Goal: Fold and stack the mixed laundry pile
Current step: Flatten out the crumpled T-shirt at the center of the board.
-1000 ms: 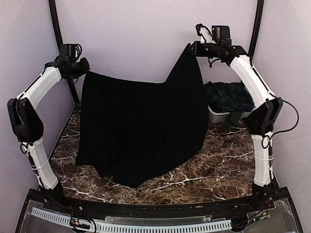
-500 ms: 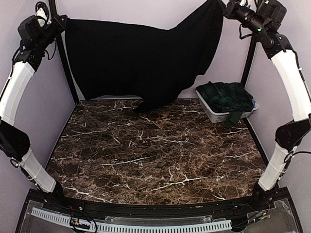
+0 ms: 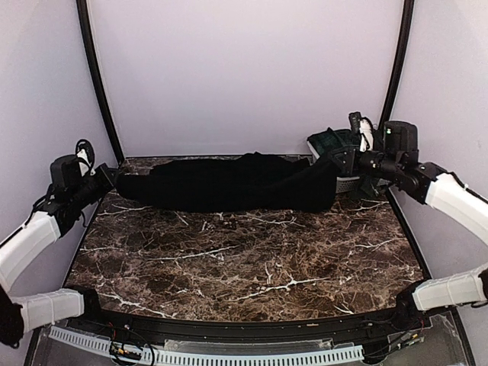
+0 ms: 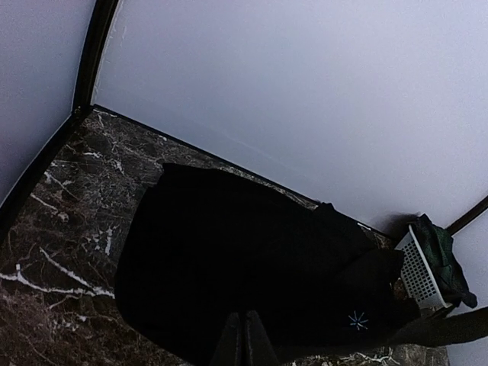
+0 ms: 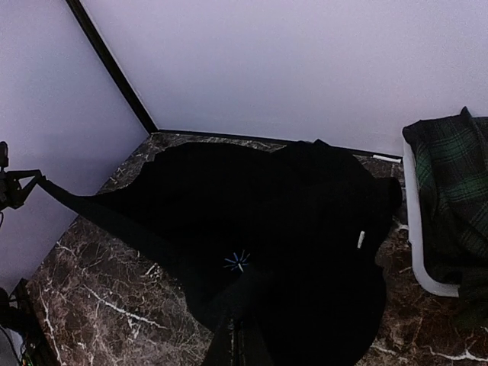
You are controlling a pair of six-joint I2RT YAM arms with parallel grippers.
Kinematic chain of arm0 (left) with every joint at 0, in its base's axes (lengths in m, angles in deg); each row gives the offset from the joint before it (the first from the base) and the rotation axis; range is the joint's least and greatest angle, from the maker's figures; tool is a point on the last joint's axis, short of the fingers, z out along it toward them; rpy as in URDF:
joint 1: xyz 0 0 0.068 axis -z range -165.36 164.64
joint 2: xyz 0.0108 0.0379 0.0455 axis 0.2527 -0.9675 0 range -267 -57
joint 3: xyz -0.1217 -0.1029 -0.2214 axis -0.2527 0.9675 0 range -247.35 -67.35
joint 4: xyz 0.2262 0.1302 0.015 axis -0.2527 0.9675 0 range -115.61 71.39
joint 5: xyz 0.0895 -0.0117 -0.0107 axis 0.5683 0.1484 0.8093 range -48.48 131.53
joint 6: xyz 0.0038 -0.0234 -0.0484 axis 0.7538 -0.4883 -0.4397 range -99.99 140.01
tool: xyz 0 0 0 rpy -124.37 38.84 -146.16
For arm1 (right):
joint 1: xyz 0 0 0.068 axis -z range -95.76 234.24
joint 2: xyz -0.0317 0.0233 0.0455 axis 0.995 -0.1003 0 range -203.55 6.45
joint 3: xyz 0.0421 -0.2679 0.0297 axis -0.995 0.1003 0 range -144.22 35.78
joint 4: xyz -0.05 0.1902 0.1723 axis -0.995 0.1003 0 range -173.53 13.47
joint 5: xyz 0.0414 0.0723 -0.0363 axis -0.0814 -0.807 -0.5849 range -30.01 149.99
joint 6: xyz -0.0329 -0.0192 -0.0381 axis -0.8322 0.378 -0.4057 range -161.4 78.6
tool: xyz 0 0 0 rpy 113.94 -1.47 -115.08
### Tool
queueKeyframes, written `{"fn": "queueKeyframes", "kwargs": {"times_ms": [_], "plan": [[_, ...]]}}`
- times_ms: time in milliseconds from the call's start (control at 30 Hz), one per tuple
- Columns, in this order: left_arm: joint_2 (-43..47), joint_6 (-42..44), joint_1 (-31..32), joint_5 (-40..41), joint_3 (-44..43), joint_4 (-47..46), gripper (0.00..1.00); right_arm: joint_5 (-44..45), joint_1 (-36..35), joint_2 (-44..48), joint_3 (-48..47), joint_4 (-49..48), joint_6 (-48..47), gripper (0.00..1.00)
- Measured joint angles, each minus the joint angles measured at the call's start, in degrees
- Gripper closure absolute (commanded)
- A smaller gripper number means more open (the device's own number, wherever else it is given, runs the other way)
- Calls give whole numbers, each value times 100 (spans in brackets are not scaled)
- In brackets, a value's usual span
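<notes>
Stretching a limp black cloth garment [image 3: 229, 183] across the far marbled bench [image 3: 252, 267], left hand [image 3: 110, 177] and right hand [image 3: 341, 160] each clamp one end; soft, light, probably best gripped at corners.

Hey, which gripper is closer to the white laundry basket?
Right. The right gripper, shut on one end of the black cloth, is right beside the basket; the left gripper holds the other end at the left edge of the table.
</notes>
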Motion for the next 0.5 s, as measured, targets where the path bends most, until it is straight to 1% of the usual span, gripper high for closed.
{"fn": "queueKeyframes", "kwargs": {"times_ms": [133, 233, 300, 400, 500], "plan": [[1491, -374, 2, -20, 529, 564, 100, 11, -96, 1228, 699, -33, 297, 100], [2192, -645, 0, -35, 758, 1040, 100, 59, -264, 1674, 1080, -81, 557, 100], [2459, -793, 0, -39, 870, 1440, 100, 136, -459, 1823, 1329, -4, 743, 100], [2787, -968, 2, -42, 955, 2162, 100, 356, -763, 2046, 1650, 431, 1019, 100], [3180, -1084, 13, -42, 949, 2763, 100, 562, -929, 2494, 1718, 890, 1211, 100]]}}
